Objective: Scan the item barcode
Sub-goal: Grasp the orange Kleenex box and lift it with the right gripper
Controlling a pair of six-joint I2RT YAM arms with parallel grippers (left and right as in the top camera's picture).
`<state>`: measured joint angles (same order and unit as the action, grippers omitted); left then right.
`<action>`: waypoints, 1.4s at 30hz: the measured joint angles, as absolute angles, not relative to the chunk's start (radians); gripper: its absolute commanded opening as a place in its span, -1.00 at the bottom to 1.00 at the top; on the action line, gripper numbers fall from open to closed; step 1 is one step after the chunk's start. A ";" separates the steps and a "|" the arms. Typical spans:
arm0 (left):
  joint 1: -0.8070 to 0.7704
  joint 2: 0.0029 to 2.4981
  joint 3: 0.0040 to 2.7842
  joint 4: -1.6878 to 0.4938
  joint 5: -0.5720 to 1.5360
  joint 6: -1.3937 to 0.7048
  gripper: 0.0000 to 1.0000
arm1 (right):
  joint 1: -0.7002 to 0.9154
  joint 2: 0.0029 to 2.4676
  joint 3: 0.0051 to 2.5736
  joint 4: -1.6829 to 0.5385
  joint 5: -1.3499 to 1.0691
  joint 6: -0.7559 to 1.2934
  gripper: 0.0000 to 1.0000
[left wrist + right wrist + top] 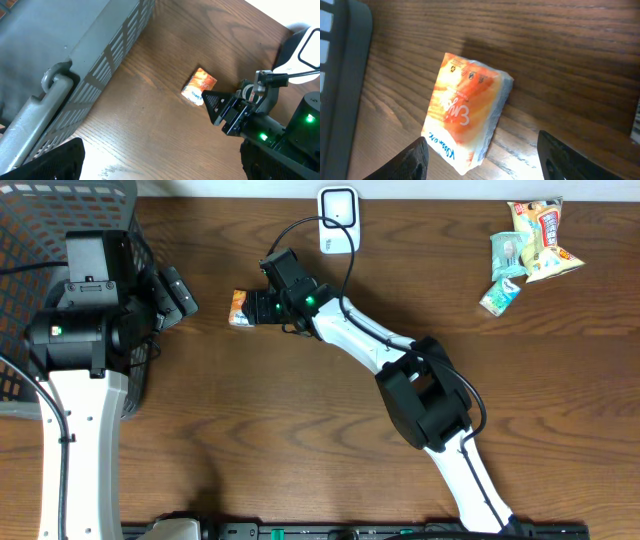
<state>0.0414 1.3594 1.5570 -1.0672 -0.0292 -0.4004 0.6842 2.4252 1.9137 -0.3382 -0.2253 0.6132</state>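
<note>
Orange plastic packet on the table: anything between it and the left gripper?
Nothing. Overhead, only bare brown wooden table separates the open left gripper from the orange plastic packet; the left wrist view shows the same bare wood.

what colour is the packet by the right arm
The packet is orange and white with blue lettering; clearest in the right wrist view.

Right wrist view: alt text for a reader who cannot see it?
An orange packet lies flat on the wooden table, between the dark fingertips of the open right claw. A grey basket edges the left.
</note>
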 measured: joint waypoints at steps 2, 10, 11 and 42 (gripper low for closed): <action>0.041 1.359 1.557 -1.067 -0.030 -0.400 0.96 | 0.684 2.426 1.914 -0.338 -0.221 0.617 0.29; 0.041 1.359 1.557 -1.067 -0.029 -0.400 0.95 | 0.685 2.446 1.912 -0.252 -0.230 0.636 0.31; 0.041 1.359 1.557 -1.067 -0.029 -0.400 0.96 | 0.685 2.452 1.912 -0.236 -0.236 0.642 0.30; 0.041 1.359 1.557 -1.067 -0.030 -0.400 0.96 | 0.355 2.499 1.909 -0.361 -0.956 0.581 -0.97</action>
<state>0.0414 1.3594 1.5570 -1.0672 -0.0296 -0.4004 0.3553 2.4992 1.9087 -0.3607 -0.9558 0.5812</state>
